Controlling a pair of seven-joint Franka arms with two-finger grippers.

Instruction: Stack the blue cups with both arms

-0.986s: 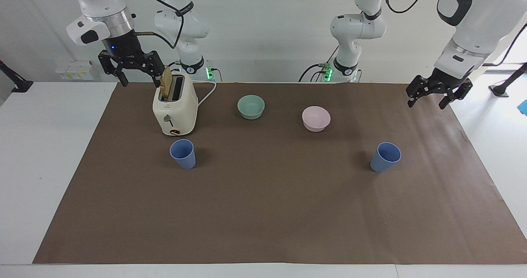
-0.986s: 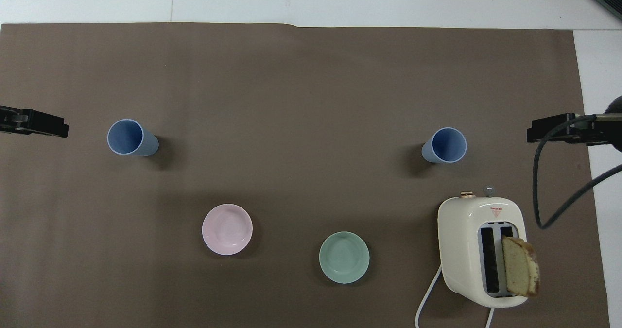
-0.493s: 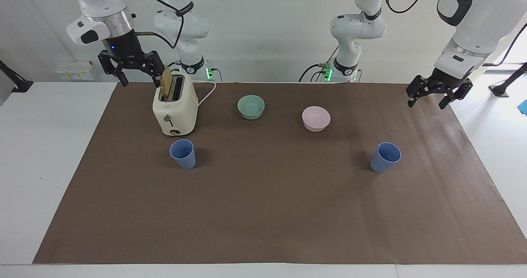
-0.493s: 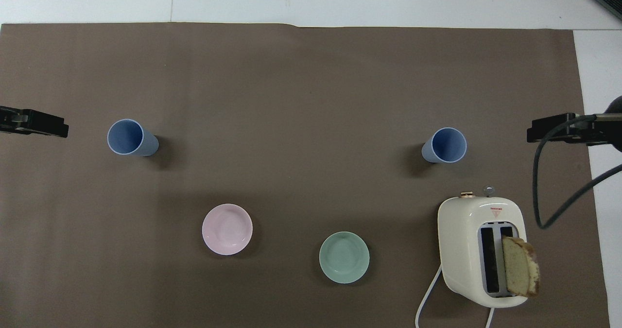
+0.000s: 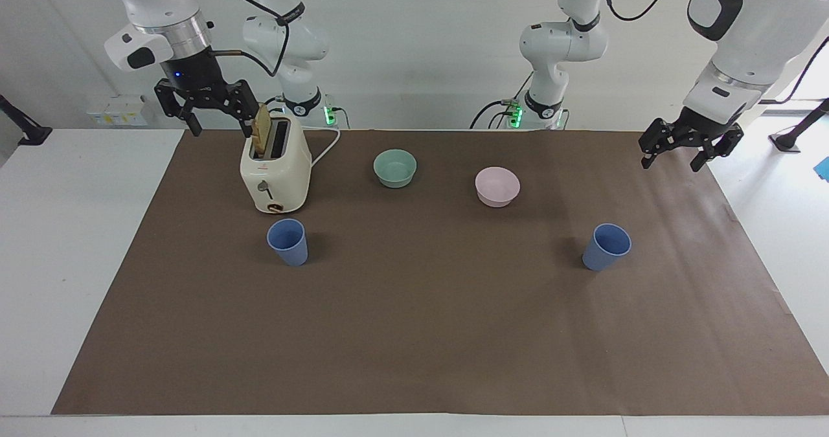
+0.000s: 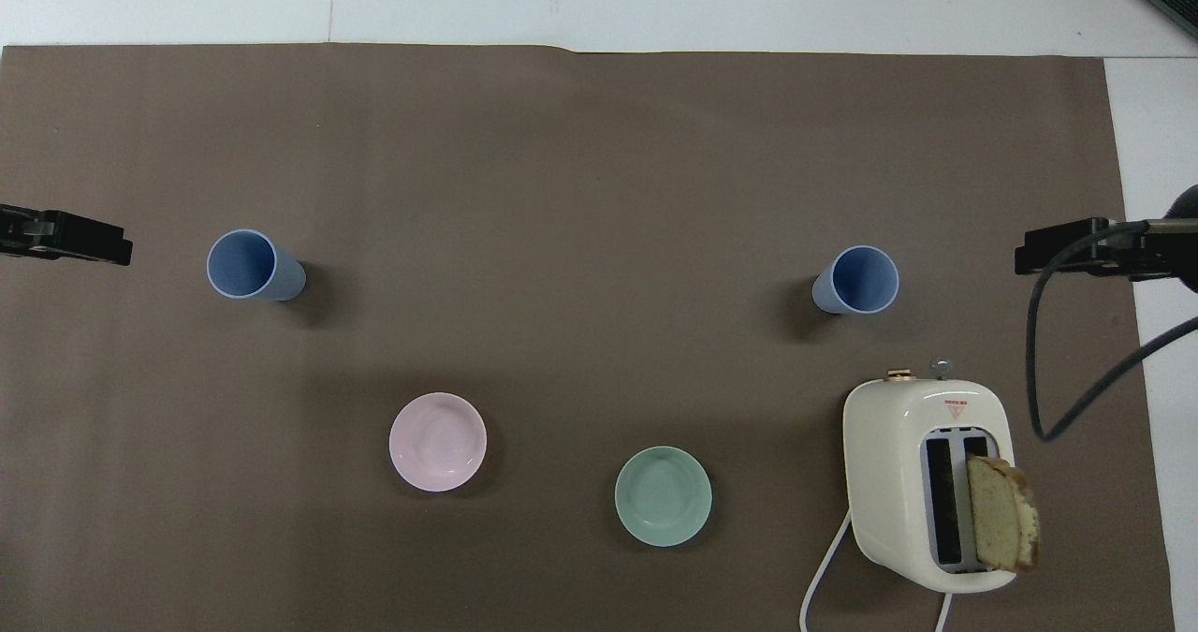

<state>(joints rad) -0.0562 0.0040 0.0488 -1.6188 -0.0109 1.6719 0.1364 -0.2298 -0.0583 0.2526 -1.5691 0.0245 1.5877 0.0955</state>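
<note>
Two blue cups stand upright and apart on the brown mat. One blue cup [image 5: 287,241] [image 6: 856,279] is in front of the toaster, toward the right arm's end. The other blue cup [image 5: 607,246] [image 6: 253,265] is toward the left arm's end. My right gripper [image 5: 220,125] is open and empty, raised over the mat's edge beside the toaster. My left gripper [image 5: 671,162] is open and empty, raised over the mat's edge at its own end. Neither touches a cup.
A cream toaster [image 5: 275,171] [image 6: 922,482] with a bread slice [image 6: 1003,512] sticking up stands near the right arm. A mint-green bowl [image 5: 395,168] and a pink bowl [image 5: 497,186] sit between the cups, nearer to the robots.
</note>
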